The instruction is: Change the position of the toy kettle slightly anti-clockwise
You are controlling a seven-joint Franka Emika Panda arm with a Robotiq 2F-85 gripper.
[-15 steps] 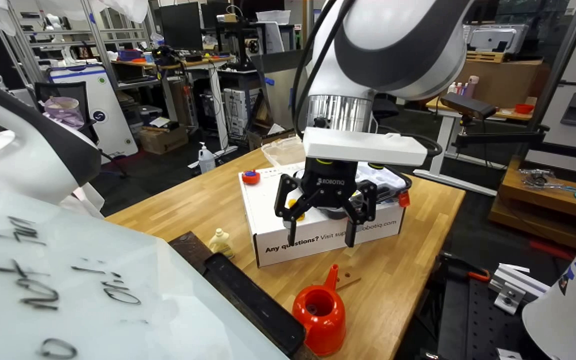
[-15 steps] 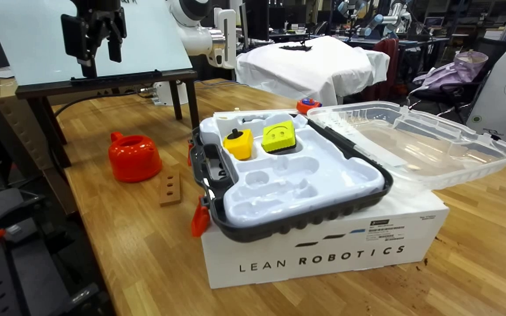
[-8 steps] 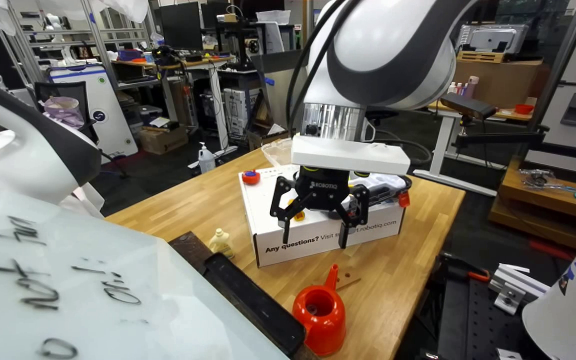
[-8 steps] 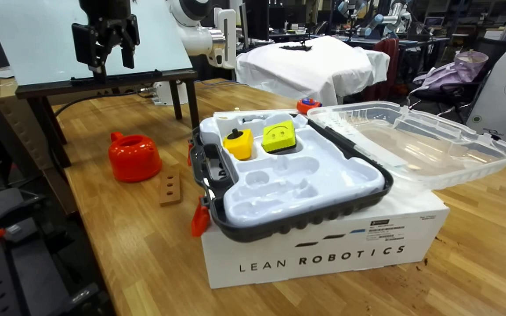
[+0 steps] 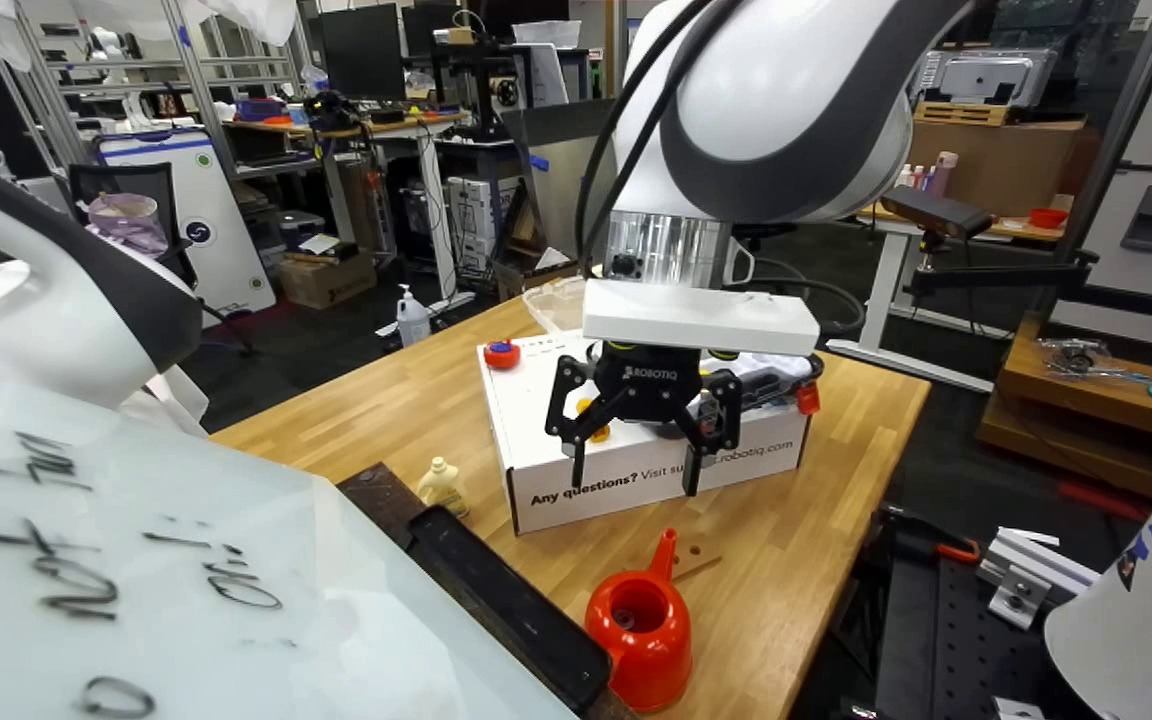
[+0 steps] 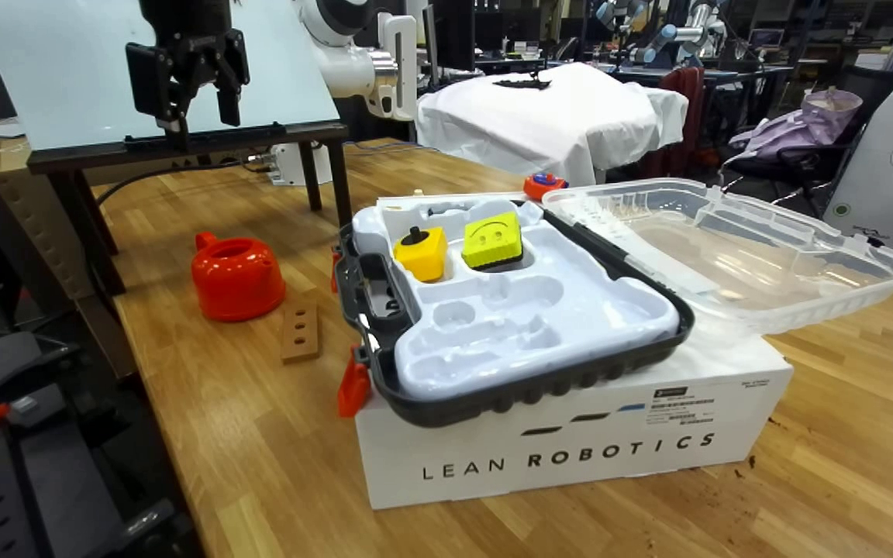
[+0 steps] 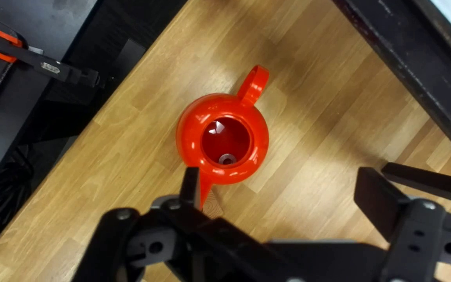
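Vs. 1 s ago the jaws have slid a touch sideways & prob. a bit lower, then barely moved in the last half-sec; they're spread wide, nothing between them, hanging well clear of the toy kettle (image 6: 237, 284). Kettle hasn't budged: upright on the counter (image 6: 260, 434) near the white Robotiq box (image 6: 570, 449), spout (image 5: 664, 558) pointing boxward, three-hole wooden block (image 6: 291, 335) btwn it & the box. So imo still lining up, no anticlockwise turn yet; next calls for bringing jaws down w/o clipping the spout on its box side.
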